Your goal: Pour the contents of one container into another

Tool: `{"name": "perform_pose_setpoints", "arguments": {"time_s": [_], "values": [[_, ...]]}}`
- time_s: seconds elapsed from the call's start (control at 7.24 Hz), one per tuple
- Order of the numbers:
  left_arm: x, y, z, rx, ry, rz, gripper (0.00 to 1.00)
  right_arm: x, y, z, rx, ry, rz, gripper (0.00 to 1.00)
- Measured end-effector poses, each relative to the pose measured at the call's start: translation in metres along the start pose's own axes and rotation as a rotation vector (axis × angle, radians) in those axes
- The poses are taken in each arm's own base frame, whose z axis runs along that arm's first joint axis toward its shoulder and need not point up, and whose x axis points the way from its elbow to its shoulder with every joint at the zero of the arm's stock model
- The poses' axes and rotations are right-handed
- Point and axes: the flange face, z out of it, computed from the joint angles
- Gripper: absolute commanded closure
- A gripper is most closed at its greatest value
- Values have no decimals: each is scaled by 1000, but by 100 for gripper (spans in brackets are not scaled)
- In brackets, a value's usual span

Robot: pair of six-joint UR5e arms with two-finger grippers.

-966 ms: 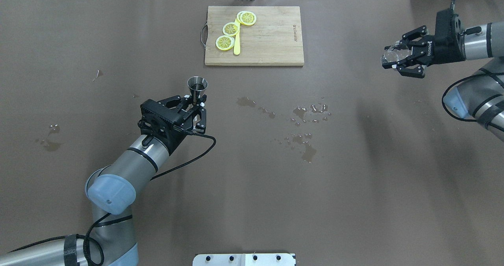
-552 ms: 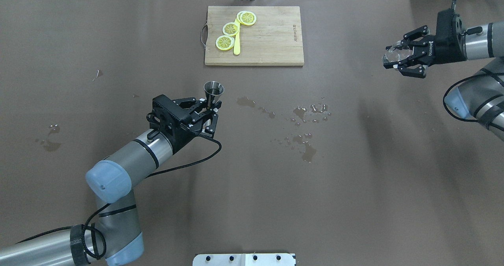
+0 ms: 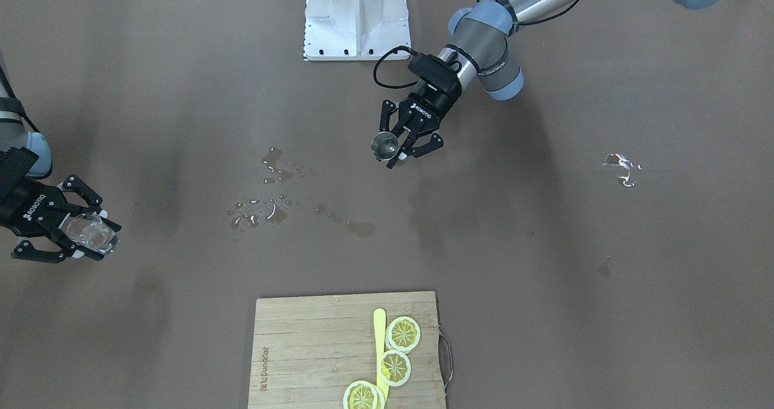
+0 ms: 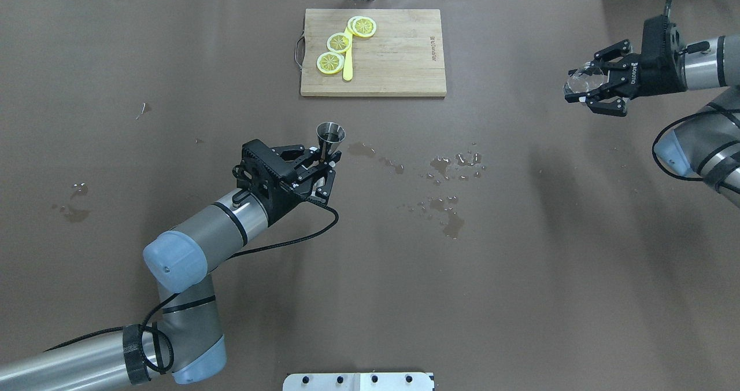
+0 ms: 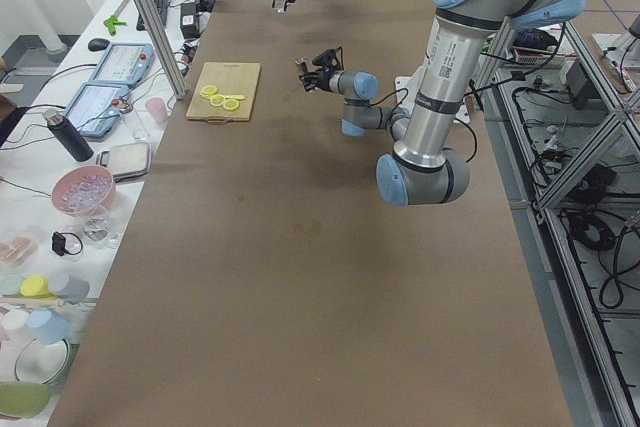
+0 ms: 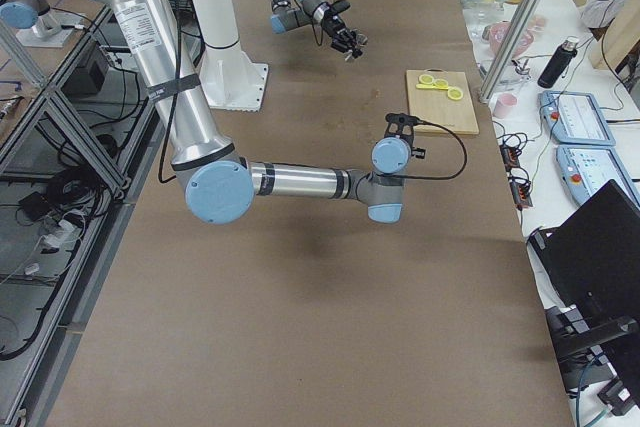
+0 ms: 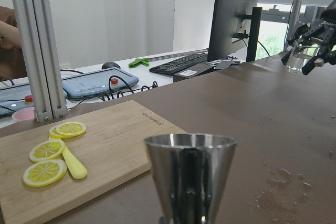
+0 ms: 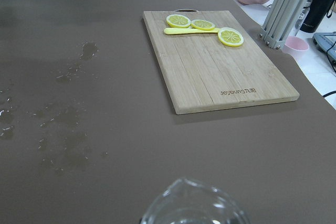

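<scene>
The steel jigger (image 4: 330, 132) stands upright in the air left of the table's middle, with my left gripper (image 4: 325, 155) shut on its lower part. From the front the jigger (image 3: 384, 146) shows its round open mouth, and it fills the foreground of the left wrist view as jigger (image 7: 190, 174). Far off at the right end, my right gripper (image 4: 581, 92) is shut on the clear glass tumbler (image 4: 580, 81), held above the table. The tumbler (image 3: 91, 232) is a long way from the jigger. Only its rim (image 8: 192, 206) shows in the right wrist view.
A wooden cutting board (image 4: 393, 55) at the back centre carries three lemon slices (image 4: 339, 42) and a yellow stick (image 4: 347, 68). Wet spill patches (image 4: 448, 168) lie on the brown table cover between the arms, with smaller stains (image 4: 72, 203) at the left.
My left arm has carried the jigger to the right, towards the spill patches. The right gripper with the tumbler has barely shifted.
</scene>
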Motion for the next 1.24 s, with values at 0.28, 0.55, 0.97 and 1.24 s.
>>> {"name": "perform_pose_setpoints", "arguments": {"time_s": [0.28, 0.55, 0.97, 1.24], "values": [[3, -4, 2, 8, 13, 37, 100, -2, 7, -3, -5, 7, 6, 100], [8, -7, 2, 12, 35, 73, 100, -1, 6, -4, -4, 14, 4, 100], [17, -15, -1, 49, 93, 88, 100, -2, -30, -4, -7, 14, 10, 100], [20, -17, 4, 60, 98, 125, 100, -6, -69, -2, -27, 5, 31, 100]]}}
